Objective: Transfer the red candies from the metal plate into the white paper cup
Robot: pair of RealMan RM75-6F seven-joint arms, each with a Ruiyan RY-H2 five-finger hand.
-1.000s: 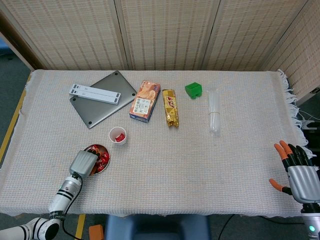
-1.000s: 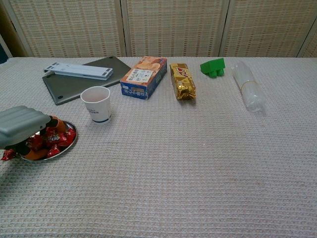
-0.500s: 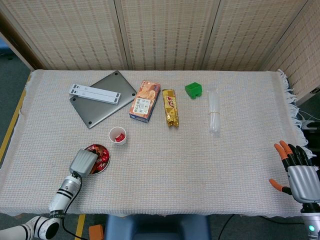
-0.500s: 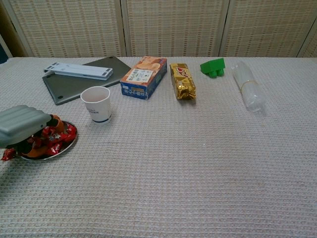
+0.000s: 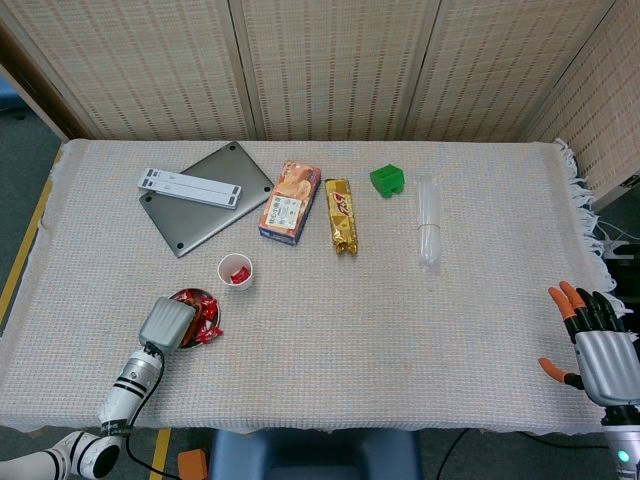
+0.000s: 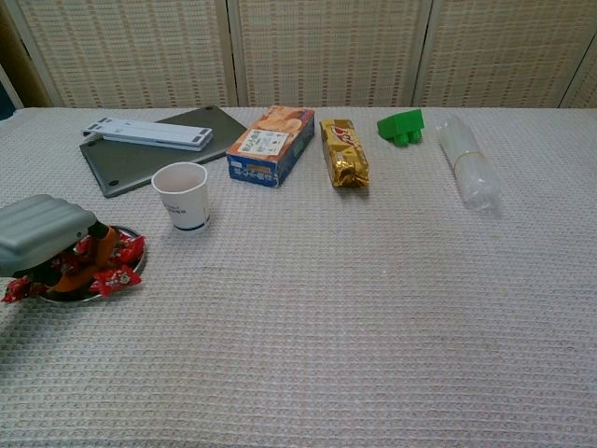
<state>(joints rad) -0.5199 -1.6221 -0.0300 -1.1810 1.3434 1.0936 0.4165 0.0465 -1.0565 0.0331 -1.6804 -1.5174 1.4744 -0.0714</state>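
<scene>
My left hand (image 6: pixel 42 238) has closed over the metal plate (image 5: pixel 186 297), pushing red candies (image 6: pixel 117 277) to its rim; whether it holds one I cannot tell. One already lies in the paper cup (image 5: pixel 236 271). My right hand (image 5: pixel 595 340) rests spread and empty, well apart.

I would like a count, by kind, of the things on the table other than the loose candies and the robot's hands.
Snack packages: 2 (orange box, gold packet)
Cups: 1
Metal plates: 1
Laptops: 1
White strips: 1
Green blocks: 1
Clear plastic bundles: 1
Total: 8
</scene>
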